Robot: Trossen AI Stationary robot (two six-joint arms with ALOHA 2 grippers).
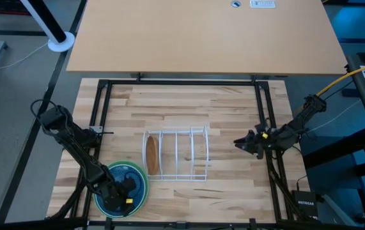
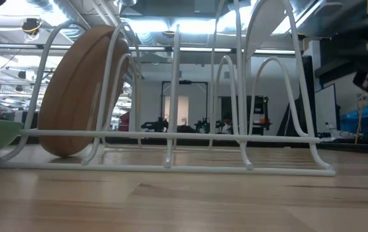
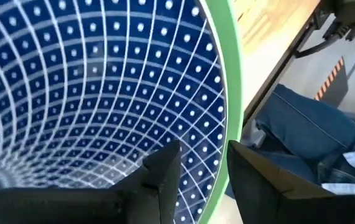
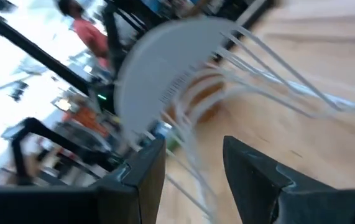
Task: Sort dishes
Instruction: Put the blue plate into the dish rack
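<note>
The left claw (image 1: 128, 198) is down at the near left corner of the bench (image 1: 227, 108), its fingers part open astride the rims of the dark blue plate (image 3: 90, 87) and the green plate (image 3: 224, 81) under it. The tan-brown plate (image 1: 151, 154) stands on edge in the left end slot of the white wire rack (image 1: 185, 155). The right claw (image 1: 241, 144) hangs just beside the rack's right end, partly open, holding nothing. A white plate (image 4: 165, 68) stands in the rack.

A light wooden table (image 1: 233, 121) fills the centre of the high view, its slatted planks edged by a dark frame. Near the middle stands a white wire rack (image 1: 177, 155), with a tan-brown plate (image 1: 151, 154) upright in its leftmost slot. At lower left, a green plate (image 1: 140, 176) rests on the planks with a dark blue plate (image 1: 115, 182) nested inside it.
</note>
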